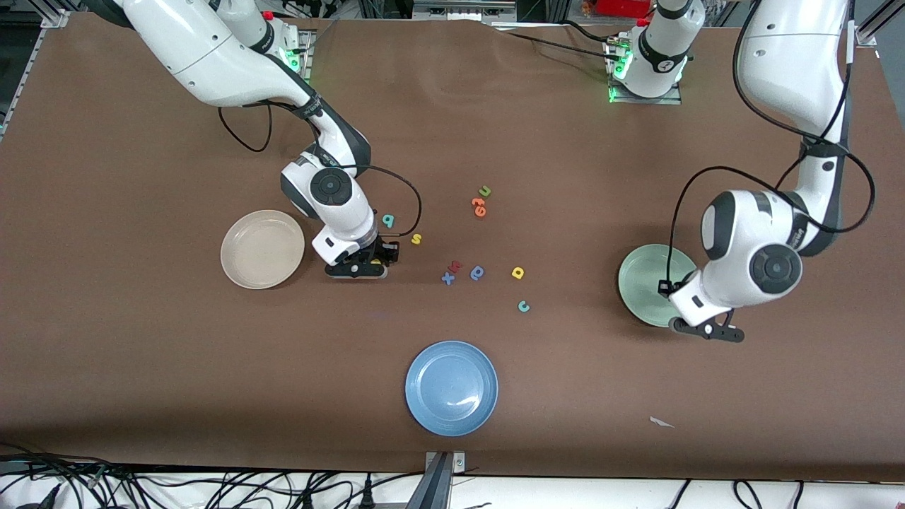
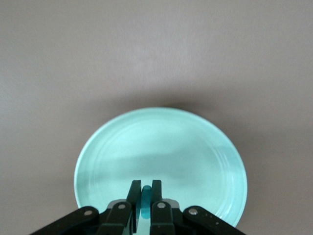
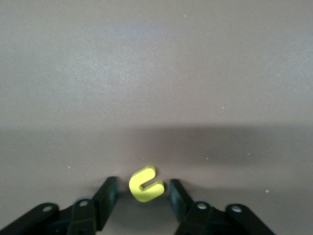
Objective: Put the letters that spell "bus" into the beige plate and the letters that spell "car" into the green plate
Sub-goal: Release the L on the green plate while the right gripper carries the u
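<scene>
My right gripper is down at the table beside the beige plate, toward the left arm's end from it. It stands open around the yellow "u", which lies flat with a gap to each finger. The teal "b" and yellow "s" lie close by. My left gripper hangs over the rim of the green plate, shut on a teal letter whose shape is hidden. The plate is bare beneath it. The yellow "a" and teal "c" lie mid-table.
A blue plate sits nearest the front camera. A green "u", orange letters, a red letter, a blue "x" and a blue round letter lie mid-table. A white scrap lies near the front edge.
</scene>
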Controlling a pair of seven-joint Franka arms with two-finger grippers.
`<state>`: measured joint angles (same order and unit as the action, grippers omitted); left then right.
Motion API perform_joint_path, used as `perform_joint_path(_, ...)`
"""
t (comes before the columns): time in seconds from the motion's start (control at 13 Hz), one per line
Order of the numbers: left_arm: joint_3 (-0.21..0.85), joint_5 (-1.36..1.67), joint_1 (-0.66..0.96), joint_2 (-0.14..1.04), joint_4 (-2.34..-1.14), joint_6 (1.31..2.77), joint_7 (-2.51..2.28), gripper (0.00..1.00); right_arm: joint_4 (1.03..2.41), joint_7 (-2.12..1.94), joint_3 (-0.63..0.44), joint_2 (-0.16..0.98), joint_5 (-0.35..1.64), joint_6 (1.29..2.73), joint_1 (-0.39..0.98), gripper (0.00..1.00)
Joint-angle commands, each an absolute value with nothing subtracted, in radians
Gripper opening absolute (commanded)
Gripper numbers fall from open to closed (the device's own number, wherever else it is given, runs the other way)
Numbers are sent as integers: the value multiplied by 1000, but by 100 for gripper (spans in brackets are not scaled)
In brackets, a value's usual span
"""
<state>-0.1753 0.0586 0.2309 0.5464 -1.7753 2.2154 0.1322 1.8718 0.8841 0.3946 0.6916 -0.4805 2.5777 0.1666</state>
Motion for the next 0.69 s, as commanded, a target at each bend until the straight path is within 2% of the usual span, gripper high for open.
perform_joint_path(0.0, -161, 43, 242, 492, -1859, 2267, 130, 100, 1902, 900, 402, 689, -514, 2602, 144, 31)
perform_joint_path(0.23, -156, 51, 277, 492, -1812, 2264, 100, 100, 1908, 896, 402, 689, -520, 2603, 143, 7)
perform_joint_path(0.62, -147, 104, 464, 645, -1640, 2264, -329, 100, 1936, 877, 402, 608, -522, 2586, 124, 5)
